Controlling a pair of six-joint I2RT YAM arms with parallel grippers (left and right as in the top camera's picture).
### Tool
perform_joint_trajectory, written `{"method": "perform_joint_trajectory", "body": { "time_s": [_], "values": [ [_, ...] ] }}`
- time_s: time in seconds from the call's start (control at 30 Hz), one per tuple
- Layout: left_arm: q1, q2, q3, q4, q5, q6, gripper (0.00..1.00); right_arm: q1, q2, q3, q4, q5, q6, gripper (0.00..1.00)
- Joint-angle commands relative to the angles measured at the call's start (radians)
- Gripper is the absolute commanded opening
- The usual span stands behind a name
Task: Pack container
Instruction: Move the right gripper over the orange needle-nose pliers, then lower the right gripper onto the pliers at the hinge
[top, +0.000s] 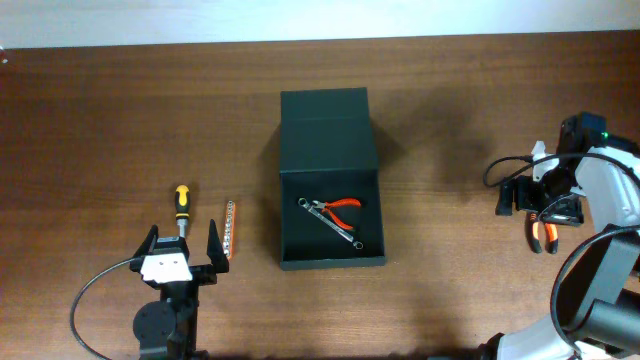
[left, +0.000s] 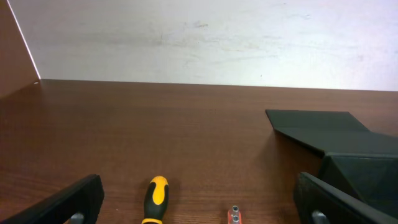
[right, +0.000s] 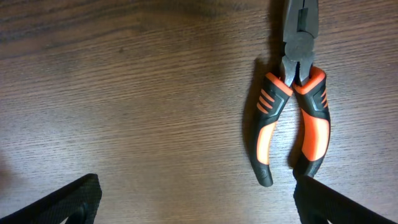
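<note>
Container (top: 330, 263), a dark green-black matte rectangular box, was set open centrally; left gripper (top: 182, 243) and right gripper (right: 199, 208) were spread, empty. Orange-black-handled pliers (right: 292, 118), off-centre toward 3 o'clock, could be caught by only 1 handle.

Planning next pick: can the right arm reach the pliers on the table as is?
Likely yes. The open right pincer hangs over the pliers with nothing between; they lie off-centre, near one finger, so a small shift may be needed.
</note>
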Motion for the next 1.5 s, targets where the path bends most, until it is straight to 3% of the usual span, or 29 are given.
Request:
{"method": "perform_joint_trajectory", "body": {
  "time_s": [0.0,0.87,1.47],
  "values": [
    [0.007,-0.008,-0.007,0.003,0.009,0.012,0.99,-0.008,0.008,-0.008,0.016,-0.019,0.008,0.99],
    [0.007,-0.008,-0.007,0.003,0.009,0.012,0.99,-0.008,0.011,-0.009,0.074,0.034,0.008,0.99],
    [0.007,-0.008,-0.007,0.003,0.009,0.012,0.99,-0.008,0.129,-0.009,0.082,0.041,0.007,0.99]
  ]
}}
